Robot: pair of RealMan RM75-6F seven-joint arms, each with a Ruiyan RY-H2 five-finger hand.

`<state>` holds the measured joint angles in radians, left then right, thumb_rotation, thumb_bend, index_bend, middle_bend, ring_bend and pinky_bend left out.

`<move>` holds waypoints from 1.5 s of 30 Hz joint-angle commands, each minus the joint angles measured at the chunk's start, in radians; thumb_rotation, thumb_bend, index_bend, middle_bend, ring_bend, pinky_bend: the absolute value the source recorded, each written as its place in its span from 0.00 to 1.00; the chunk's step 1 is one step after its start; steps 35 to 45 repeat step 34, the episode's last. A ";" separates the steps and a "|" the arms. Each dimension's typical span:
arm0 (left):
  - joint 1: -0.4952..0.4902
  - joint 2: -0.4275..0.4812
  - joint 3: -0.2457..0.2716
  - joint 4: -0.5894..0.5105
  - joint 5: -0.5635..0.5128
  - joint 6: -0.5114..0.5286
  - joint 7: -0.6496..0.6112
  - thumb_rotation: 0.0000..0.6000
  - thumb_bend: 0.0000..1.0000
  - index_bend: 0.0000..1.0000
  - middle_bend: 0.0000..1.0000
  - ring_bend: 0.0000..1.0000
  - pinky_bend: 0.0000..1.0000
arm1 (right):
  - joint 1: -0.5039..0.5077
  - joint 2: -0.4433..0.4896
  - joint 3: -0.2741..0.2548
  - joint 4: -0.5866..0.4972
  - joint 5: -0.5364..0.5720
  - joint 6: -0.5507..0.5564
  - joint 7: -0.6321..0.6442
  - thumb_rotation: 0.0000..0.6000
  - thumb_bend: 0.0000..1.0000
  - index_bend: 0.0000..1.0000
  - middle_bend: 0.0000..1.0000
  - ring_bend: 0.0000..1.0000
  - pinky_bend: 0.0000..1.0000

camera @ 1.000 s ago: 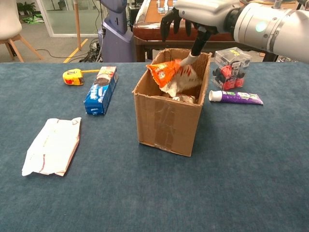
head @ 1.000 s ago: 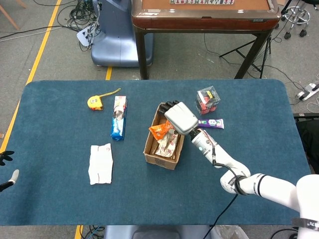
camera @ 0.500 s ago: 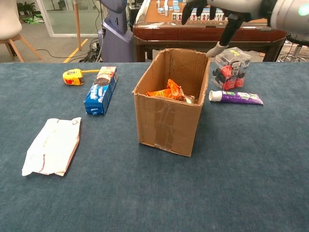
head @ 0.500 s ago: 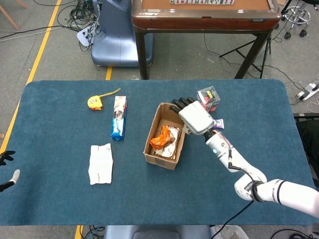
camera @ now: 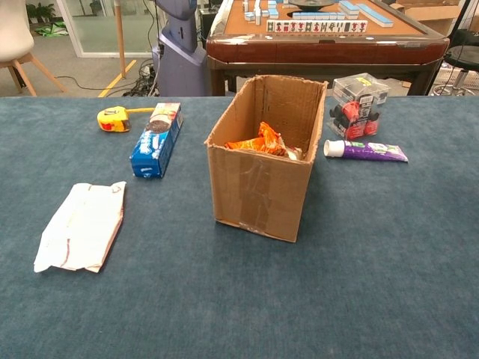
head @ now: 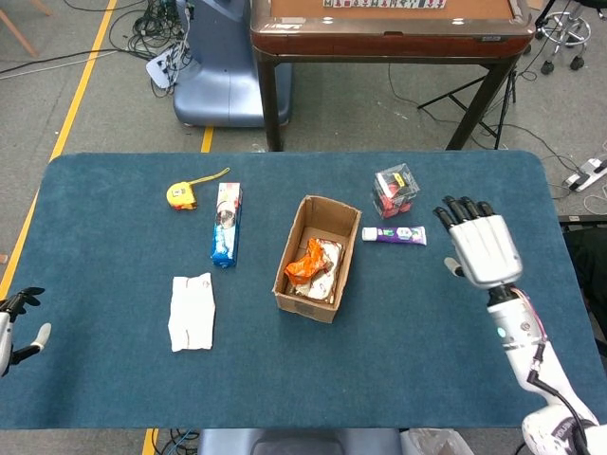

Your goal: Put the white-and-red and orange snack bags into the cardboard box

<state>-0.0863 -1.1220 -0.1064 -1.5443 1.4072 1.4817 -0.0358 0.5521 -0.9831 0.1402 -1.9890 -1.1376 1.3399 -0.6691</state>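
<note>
The cardboard box [head: 295, 298] [camera: 258, 191] stands open at mid-table. An orange snack bag [head: 304, 263] [camera: 258, 140] lies inside it on top of a crinkled white bag [head: 328, 264]. A flat white-and-red packet [head: 193, 311] [camera: 81, 224] lies on the cloth left of the box. My right hand [head: 484, 248] hovers well right of the box, fingers straight and apart, holding nothing. Only part of my left hand [head: 17, 320] shows at the table's left edge, spread and empty. Neither hand appears in the chest view.
A yellow tape measure [head: 181, 194] and a blue cookie box [head: 226, 224] lie at the back left. A clear case with red contents [head: 395, 189] and a purple tube [head: 394, 234] sit right of the box. A wooden table [head: 389, 28] stands behind.
My right hand let go of the orange bag, which dropped into the box. The hand then drew back to the right and left the chest view.
</note>
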 commanded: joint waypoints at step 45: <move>0.003 0.001 0.023 -0.056 0.042 0.028 0.086 1.00 0.30 0.28 0.40 0.42 0.57 | -0.435 -0.025 -0.087 0.209 -0.137 0.259 0.405 1.00 0.00 0.28 0.21 0.19 0.28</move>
